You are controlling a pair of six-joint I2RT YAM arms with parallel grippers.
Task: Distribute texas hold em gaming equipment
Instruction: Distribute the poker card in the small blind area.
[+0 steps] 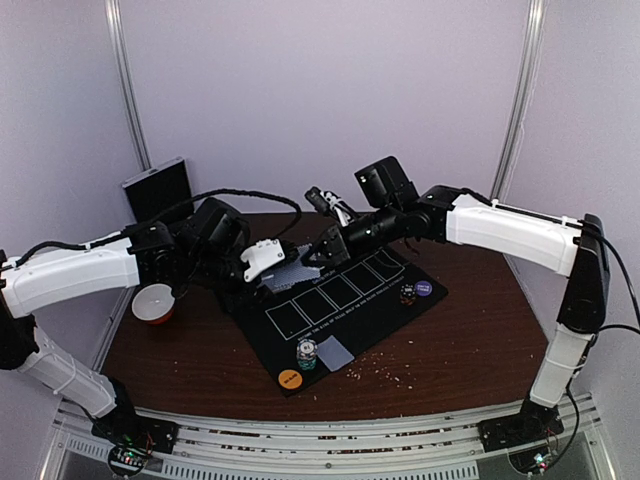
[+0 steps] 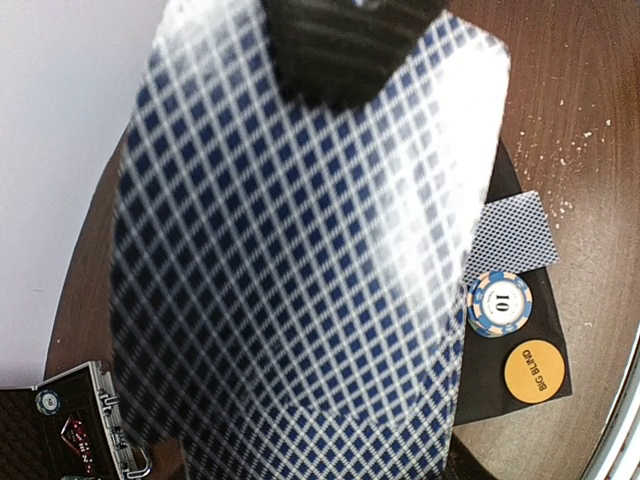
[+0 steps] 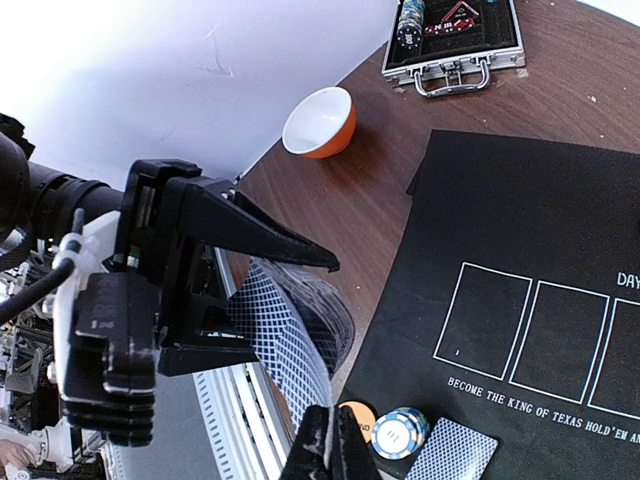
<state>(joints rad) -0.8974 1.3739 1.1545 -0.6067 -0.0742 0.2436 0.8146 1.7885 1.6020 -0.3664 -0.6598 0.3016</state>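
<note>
Light, slick and bendy, the top card (image 2: 300, 280) is pinched at its edge by the clenched right hand (image 3: 328, 448), on the deck (image 3: 285, 350) gripped flat by the left hand (image 3: 295, 310) over the left end of the mat (image 1: 370, 325), and is best slid off, not yanked.

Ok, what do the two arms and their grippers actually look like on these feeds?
The left arm and right arm have long white shells joined by black joints, with black cables looping loosely along them. The left gripper is black, with angular tapered fingers and a white part behind it. The right gripper is black too, with thin fingers. No markings are readable.
</note>
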